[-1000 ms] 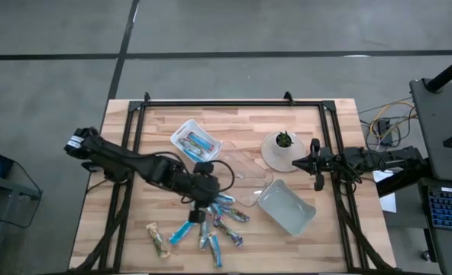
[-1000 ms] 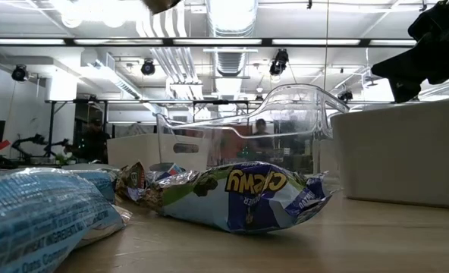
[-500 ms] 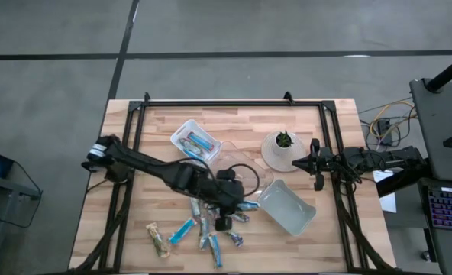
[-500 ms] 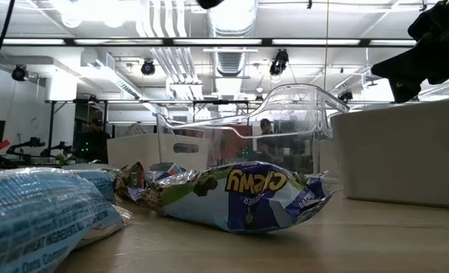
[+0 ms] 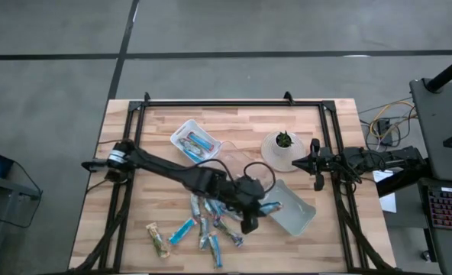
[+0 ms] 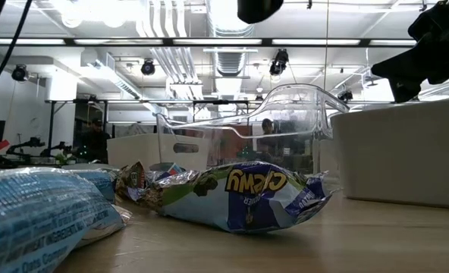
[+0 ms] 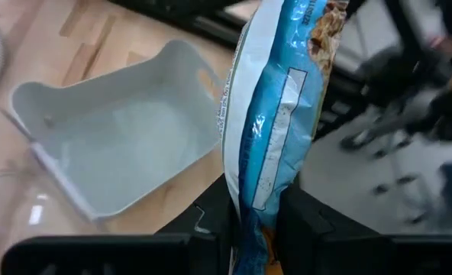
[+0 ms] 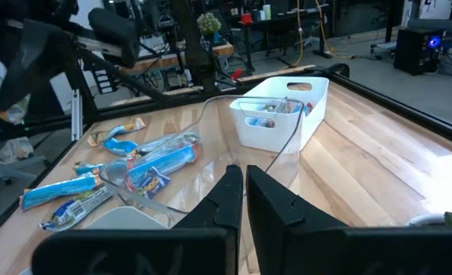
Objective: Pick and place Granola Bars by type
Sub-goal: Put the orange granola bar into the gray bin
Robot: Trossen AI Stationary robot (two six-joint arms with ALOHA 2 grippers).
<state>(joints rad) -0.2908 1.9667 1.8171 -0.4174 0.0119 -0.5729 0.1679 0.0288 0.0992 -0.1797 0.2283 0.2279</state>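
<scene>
Left hand [image 7: 253, 221] is clamped on a light blue granola bar [image 7: 276, 114]; in the left wrist view the wrapper rises straight up from between the two dark fingers [image 7: 211, 221], which press its lower end from both sides. In the high view the left hand [image 5: 250, 208] sits at the end of the outstretched arm, with the held bar [image 5: 269, 207] sticking out toward the white tray [image 5: 295, 218] and its tip over the tray's near rim. The wrist view shows the same white tray [image 7: 96, 114] just beyond the hand, slightly to one side of the held bar.

The loose granola bars [image 5: 203, 229] lie on the worktop [image 5: 134, 221] behind and beside the left hand, on the side away from the white tray, some touching or overlapping. One tan-wrapped bar [image 5: 159, 238] lies apart, farthest from the hand. In the low view a blue-and-white bar [image 6: 243, 196] lies flat in front of the clear tray [image 6: 240, 144].

The clear tray [image 5: 245, 169] sits just beside the left hand, between it and the small plant pot [image 5: 282, 150]. A second white tray holding blue bars [image 5: 195, 140] is well apart from the hand, along its own arm.

Right hand [image 5: 315, 164] waits at the worktop's edge near the plant pot; the right wrist view shows its fingers [image 8: 230, 200] pressed together, holding nothing.
</scene>
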